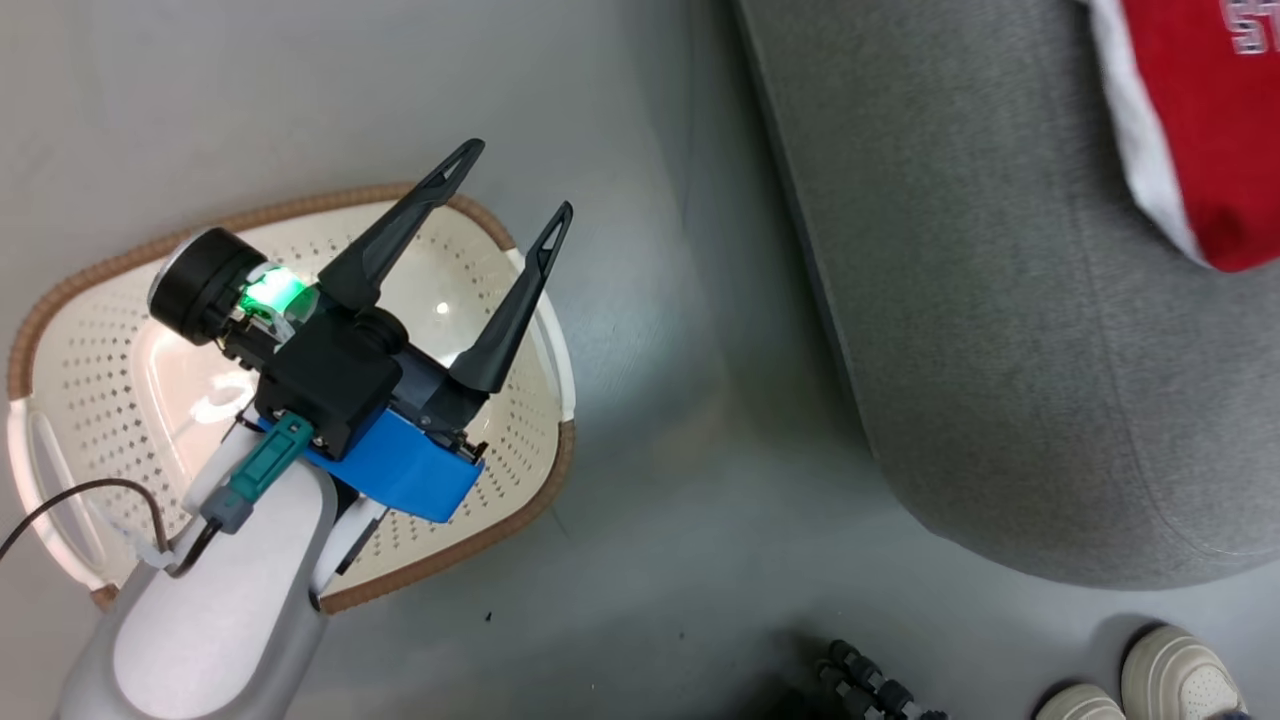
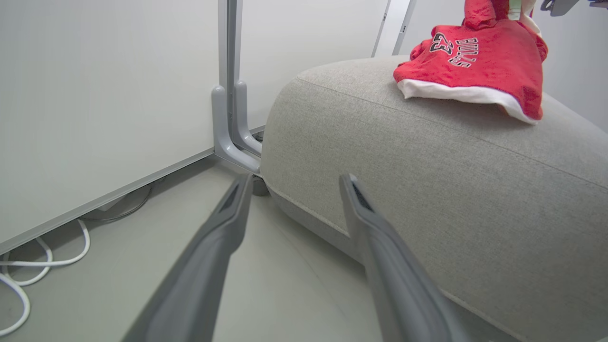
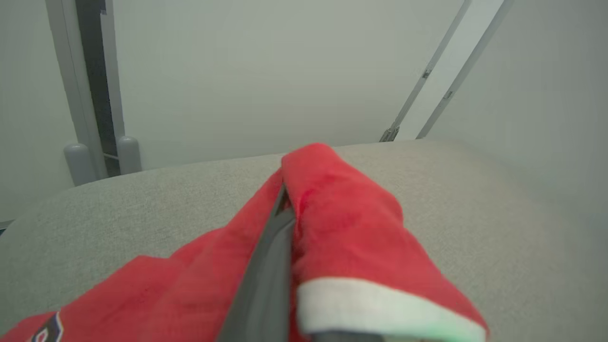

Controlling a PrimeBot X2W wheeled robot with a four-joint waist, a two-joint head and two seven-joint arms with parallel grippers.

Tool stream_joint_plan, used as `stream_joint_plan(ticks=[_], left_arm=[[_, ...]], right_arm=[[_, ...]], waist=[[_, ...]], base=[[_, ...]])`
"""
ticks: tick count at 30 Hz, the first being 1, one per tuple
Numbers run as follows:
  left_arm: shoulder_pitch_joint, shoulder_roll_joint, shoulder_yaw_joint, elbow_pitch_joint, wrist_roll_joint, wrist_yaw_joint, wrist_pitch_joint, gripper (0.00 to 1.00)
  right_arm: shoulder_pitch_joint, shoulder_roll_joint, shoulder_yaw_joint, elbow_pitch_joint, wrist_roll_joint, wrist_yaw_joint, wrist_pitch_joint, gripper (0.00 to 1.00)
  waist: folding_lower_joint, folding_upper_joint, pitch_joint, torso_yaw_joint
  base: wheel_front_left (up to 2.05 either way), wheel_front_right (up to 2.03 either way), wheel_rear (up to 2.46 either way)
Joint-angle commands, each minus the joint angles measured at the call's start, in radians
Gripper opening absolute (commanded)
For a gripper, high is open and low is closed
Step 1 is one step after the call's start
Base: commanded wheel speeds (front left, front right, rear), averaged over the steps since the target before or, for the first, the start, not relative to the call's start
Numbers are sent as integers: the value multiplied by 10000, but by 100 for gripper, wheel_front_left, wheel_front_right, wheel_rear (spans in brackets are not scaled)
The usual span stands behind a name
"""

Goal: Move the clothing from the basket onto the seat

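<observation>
Red clothing (image 1: 1200, 120) with a white hem lies on the grey seat (image 1: 1000, 300) at the top right of the head view. In the left wrist view the clothing (image 2: 475, 61) reads "BULLS 23" and rests on top of the seat (image 2: 427, 190), its upper part pulled upward. My right gripper (image 3: 285, 204) is shut on a fold of the clothing (image 3: 342, 223) just above the seat (image 3: 475, 190). My left gripper (image 1: 518, 177) hangs open and holds nothing above the cream basket (image 1: 300, 205), whose visible inside is bare. Its fingers (image 2: 295, 179) point toward the seat's edge.
A person's pale shoes (image 1: 1180, 680) stand on the floor at the lower right, beside a dark ribbed object (image 1: 860, 680). A wall panel with a grey post (image 2: 232, 118) stands behind the seat, and white cables (image 2: 42, 261) lie on the floor by it.
</observation>
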Motion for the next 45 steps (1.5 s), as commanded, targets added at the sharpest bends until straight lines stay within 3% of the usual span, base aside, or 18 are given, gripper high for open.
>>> stream_joint_plan(ticks=[1,8,9,10,11,12,23,34,38,45], left_arm=[[-153,63,-44,-68,21,-43,57,100],[-82,27,-110,79,-93,-15,-25,100],[-56,24,-103,124,-133,-8,-60,100],[-28,23,-99,183,-156,2,-105,100],[5,8,-82,230,-173,33,-140,100],[53,-33,-78,275,-205,71,-182,100],[575,-625,-59,1194,-621,217,-637,100],[2340,-1610,883,1734,-1143,265,-707,100],[3322,-2010,1442,1928,-1152,198,-708,100],[4422,-2300,2221,2107,-1033,103,-708,100]], right_arm=[[158,185,-73,319,-61,-11,-238,0],[151,692,85,1579,-476,-11,-967,0],[111,688,100,1696,-515,-11,-1025,4],[66,685,132,1800,-542,-11,-1092,33],[26,700,168,1886,-567,-11,-1128,71],[11,695,200,1956,-613,-11,-1174,100],[706,465,787,1904,-1042,-11,-1085,100],[3097,302,1679,830,-735,-11,-608,100],[4488,434,2066,-124,-377,-11,-338,100],[6523,1075,2172,-2097,-285,-11,-230,100]], waist=[[-3,0,301,97],[-3,0,161,169],[-3,0,114,187],[-3,0,59,204],[-3,0,-12,219],[-3,0,-99,238],[-3,0,-1592,701],[-3,0,-4398,1457],[-3,0,-5613,1913],[-3,0,-6645,2564]], base=[[0,0,0],[0,0,0],[0,0,0],[0,0,0],[0,0,0],[0,0,0],[0,0,0],[0,0,0],[0,0,0],[0,0,0]])
